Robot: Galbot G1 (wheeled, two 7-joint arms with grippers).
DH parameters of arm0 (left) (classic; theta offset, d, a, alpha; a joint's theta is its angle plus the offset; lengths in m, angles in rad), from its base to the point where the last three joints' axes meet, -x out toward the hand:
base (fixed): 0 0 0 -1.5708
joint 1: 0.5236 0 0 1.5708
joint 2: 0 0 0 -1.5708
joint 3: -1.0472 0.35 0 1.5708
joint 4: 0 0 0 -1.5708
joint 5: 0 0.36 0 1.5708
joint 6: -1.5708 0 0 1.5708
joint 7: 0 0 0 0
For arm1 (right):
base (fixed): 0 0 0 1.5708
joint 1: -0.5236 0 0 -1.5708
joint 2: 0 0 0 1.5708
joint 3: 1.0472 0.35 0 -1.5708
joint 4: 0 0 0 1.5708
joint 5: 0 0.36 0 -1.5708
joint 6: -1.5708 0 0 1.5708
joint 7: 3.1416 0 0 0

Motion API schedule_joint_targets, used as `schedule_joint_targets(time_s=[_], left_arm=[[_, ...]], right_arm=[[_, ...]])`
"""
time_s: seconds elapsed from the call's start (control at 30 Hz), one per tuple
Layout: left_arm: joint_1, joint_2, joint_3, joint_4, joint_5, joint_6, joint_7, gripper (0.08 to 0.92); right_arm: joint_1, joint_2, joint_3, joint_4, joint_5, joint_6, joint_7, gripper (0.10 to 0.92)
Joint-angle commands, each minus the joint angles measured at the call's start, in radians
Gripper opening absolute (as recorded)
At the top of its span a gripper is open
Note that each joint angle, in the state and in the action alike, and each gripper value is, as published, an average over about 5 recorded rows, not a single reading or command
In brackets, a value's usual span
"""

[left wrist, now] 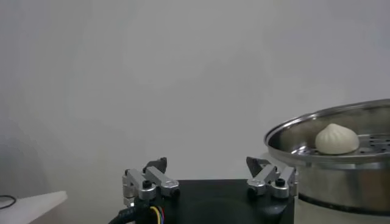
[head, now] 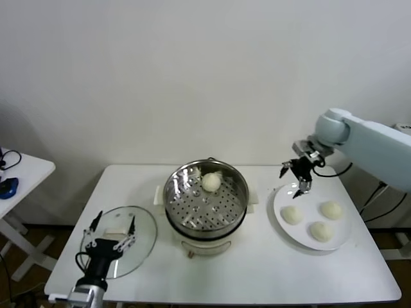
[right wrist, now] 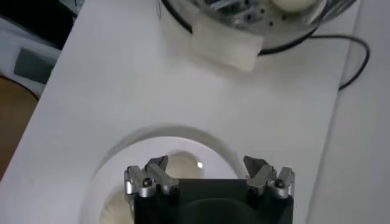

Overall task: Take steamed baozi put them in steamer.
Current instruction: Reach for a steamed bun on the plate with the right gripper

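While one baozi (head: 211,181) is already seated on the steamer (head: 206,199) tray, three more (head: 291,215) are waiting on the plate (head: 280,201). The right gripper (head: 300,181) is held above the plate's near edge, jaws spread wide and empty. A straight descent over the nearest bun is called for, closed gently so the dough is not crushed. The left gripper (head: 113,232) is parked over the glass lid (head: 141,224), also open.

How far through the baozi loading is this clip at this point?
Done: one baozi lies on the perforated tray inside the steamer. In hand: nothing is gripped; the right end effector hangs open over the far edge of the plate. Left: three baozi wait on that plate. The left end effector sits open over the glass lid, idle.
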Motion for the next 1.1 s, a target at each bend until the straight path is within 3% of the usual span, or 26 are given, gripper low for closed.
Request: schedule_joint_targets(time_s=[0.03, 0.43, 1.1], left_arm=[[0.002, 0.001, 0.000, 0.001, -0.001, 0.001, 0.000, 0.823], [-0.005, 0.006, -0.002, 0.012, 0.000, 0.004, 0.000, 0.823], [-0.014, 0.005, 0.001, 0.026, 0.007, 0.008, 0.000, 0.823]], right_arm=[[-0.186, -0.036, 0.108, -0.050, -0.085, -0.036, 0.024, 0.823], [-0.302, 0.044, 0.234, -0.189, -0.318, 0.058, 0.044, 0.823], [-0.330, 0.131, 0.286, -0.271, -0.292, 0.053, 0.060, 0.823]])
